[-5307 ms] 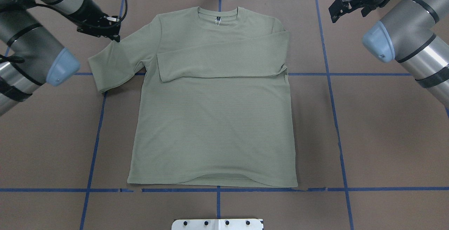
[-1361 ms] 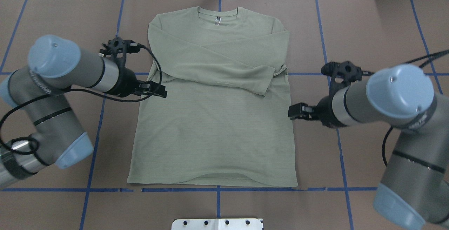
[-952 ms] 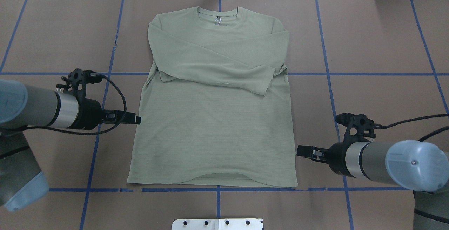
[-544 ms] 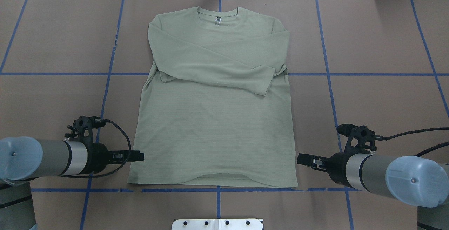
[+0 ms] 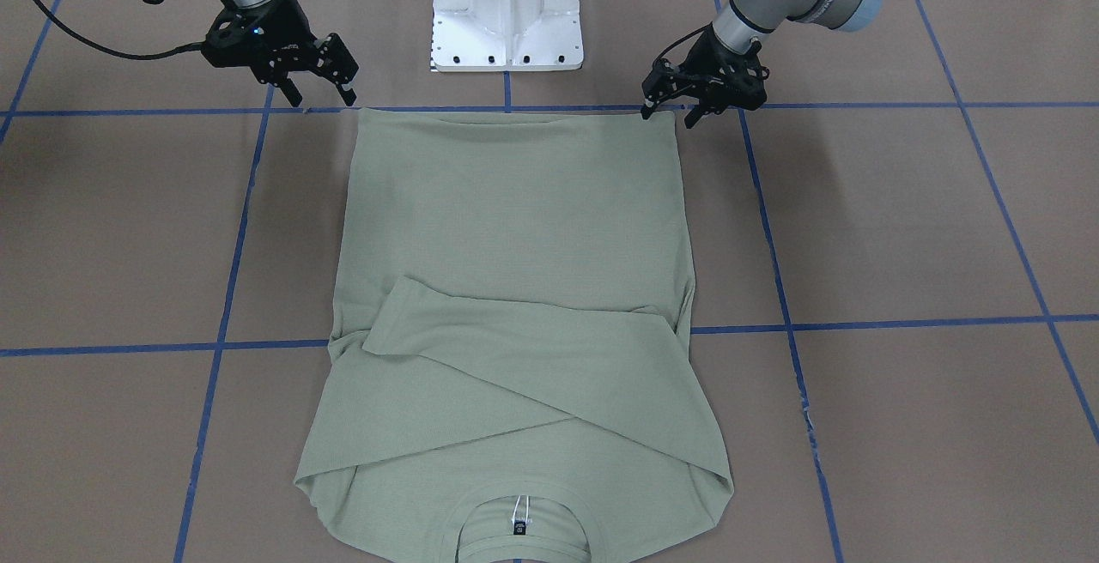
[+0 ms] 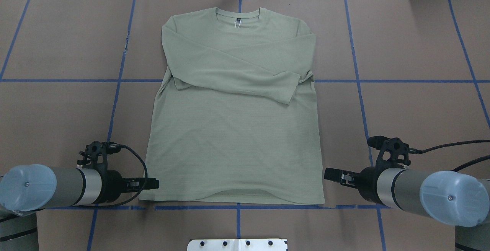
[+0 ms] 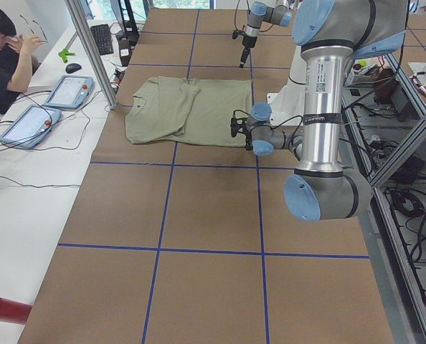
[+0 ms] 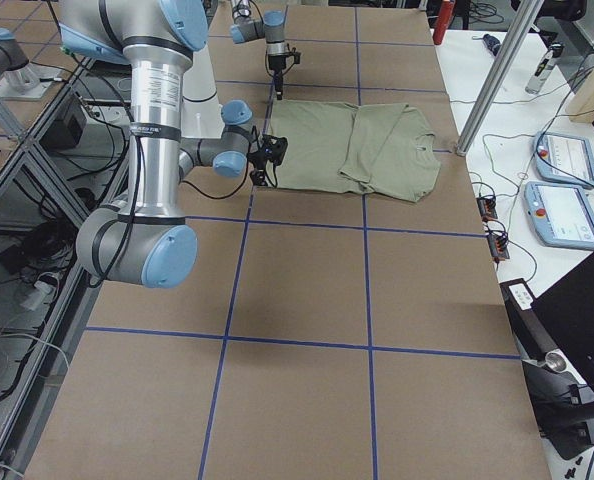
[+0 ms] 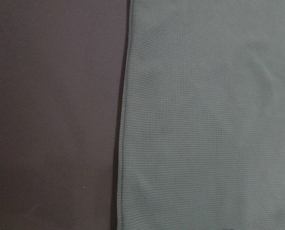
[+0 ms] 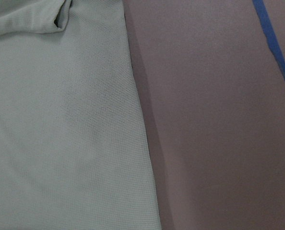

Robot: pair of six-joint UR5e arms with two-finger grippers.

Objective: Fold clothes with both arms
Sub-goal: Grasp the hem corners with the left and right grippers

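Note:
The pale sage-green shirt lies flat on the brown table, collar away from the robot, both sleeves folded across the chest. My left gripper is open, low at the hem's left corner, its fingertips at the cloth's edge. In the front-facing view the left gripper stands with fingers spread at that corner of the shirt. My right gripper is open beside the shirt's right side, just above the hem corner; the front-facing view shows the right gripper with nothing between its fingers. Both wrist views show only the shirt's edge and table.
The white pedestal base stands at the table's near edge behind the hem. Blue tape lines cross the brown table cover. A person sits at a side bench with tablets. A metal post rises by the collar end.
The left sleeve has been folded across the chest. Both arms swung down the shirt's sides toward the hem; in the last half second the left gripper moved closer to the hem corner, the right hardly moved.

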